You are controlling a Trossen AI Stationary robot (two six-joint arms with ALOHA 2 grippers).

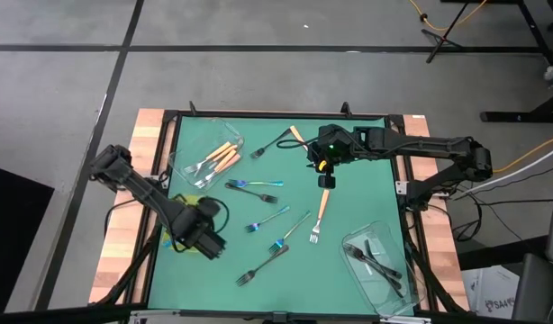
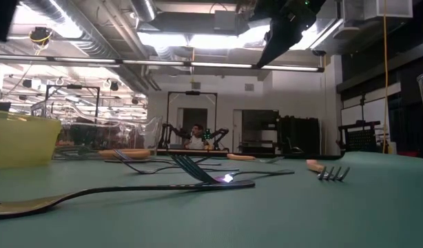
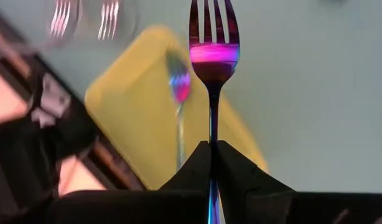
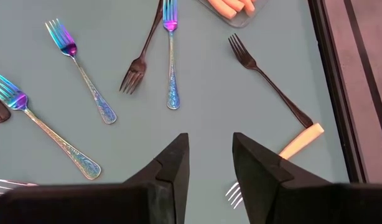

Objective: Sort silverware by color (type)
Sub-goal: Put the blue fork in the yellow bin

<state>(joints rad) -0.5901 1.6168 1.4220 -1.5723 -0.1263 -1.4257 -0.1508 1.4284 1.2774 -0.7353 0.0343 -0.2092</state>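
The left gripper (image 3: pixel 211 155) has its fingers (image 3: pixel 194 165) pressed tight on the handle of a rainbow fork (image 3: pixel 212 59). The fork sticks straight out past the fingers, prongs away from them. Under it sits a yellow tray (image 3: pixel 135 87) with one more rainbow fork (image 3: pixel 179 87) lying in it. In the high view this gripper (image 1: pixel 204 236) is low on the left side of the green bench (image 1: pixel 349 189), right over the tray.

The right gripper (image 4: pixel 211 155) has its fingers (image 4: pixel 175 158) spread apart and holds nothing. It hangs above the bench near the middle of the far side (image 1: pixel 325 155). Just below it lies an orange fork (image 1: pixel 320 209), pointing at the near edge.

More forks are spread on the bench. Another orange fork (image 1: pixel 296 136) crosses a black fork (image 1: pixel 269 147) near the far edge. Shiny rainbow forks (image 1: pixel 266 219) lie in the middle, with one black fork (image 1: pixel 262 266) near the front.

A clear tub (image 1: pixel 204 144) at the far left holds orange forks (image 1: pixel 219 159). A second clear tub (image 1: pixel 398 288) at the near right holds black forks (image 1: pixel 374 259).

In the low view, a person (image 2: pixel 195 138) sits far back in the room.
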